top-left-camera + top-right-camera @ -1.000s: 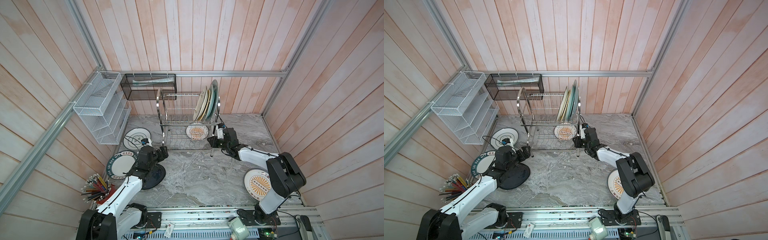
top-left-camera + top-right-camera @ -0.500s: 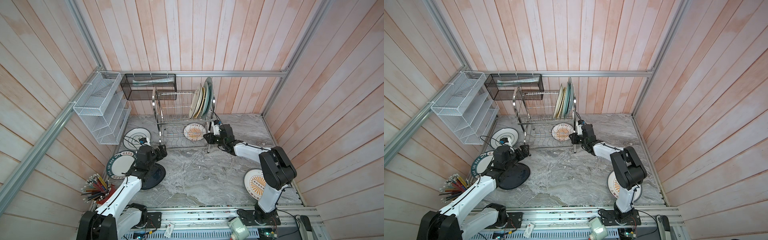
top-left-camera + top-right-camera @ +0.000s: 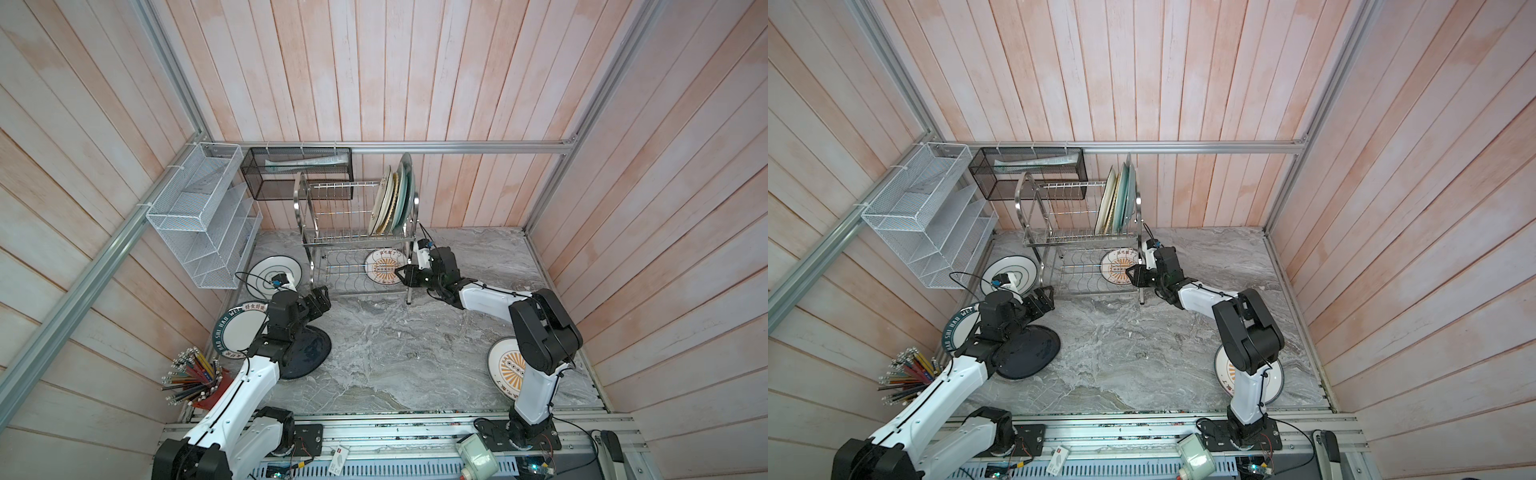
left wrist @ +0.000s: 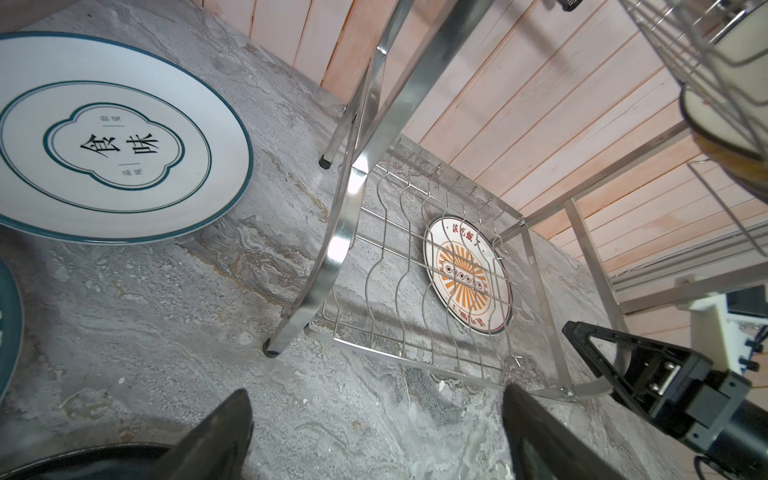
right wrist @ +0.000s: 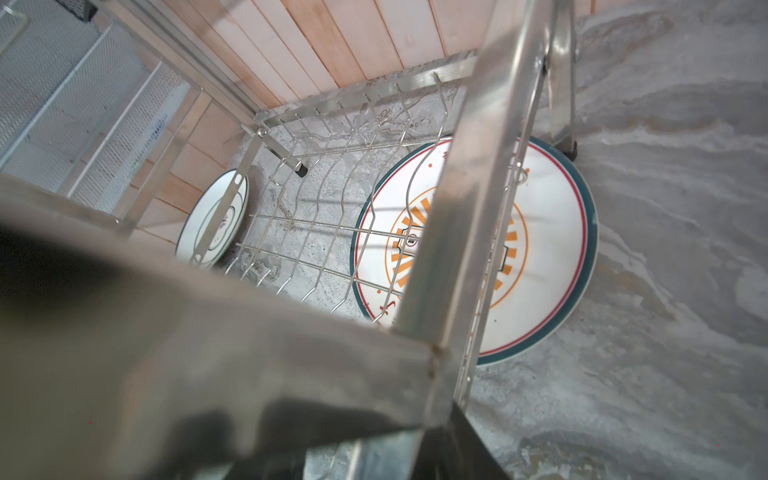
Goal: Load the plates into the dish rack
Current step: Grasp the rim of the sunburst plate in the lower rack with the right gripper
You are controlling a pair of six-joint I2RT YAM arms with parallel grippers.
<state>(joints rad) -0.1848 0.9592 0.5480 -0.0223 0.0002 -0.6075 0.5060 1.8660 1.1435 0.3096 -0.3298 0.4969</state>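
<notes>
Right gripper (image 3: 405,277): it sits right at the front corner of the dish rack (image 3: 300,208). I cannot tell if it is squeezing or letting go.
What changed: the rack has slid a little to the left, toward the white wire shelf (image 3: 199,220).
Upright plates (image 3: 395,199): a few stand in the top row.
Sun plate (image 3: 384,272): it lies flat on the table (image 3: 395,353), under the bottom row.
Left gripper (image 3: 321,300): wide and empty, over the black plate (image 3: 307,353).
What it means: I think the rack just got a new spot. The flat plates still need loading.
</notes>
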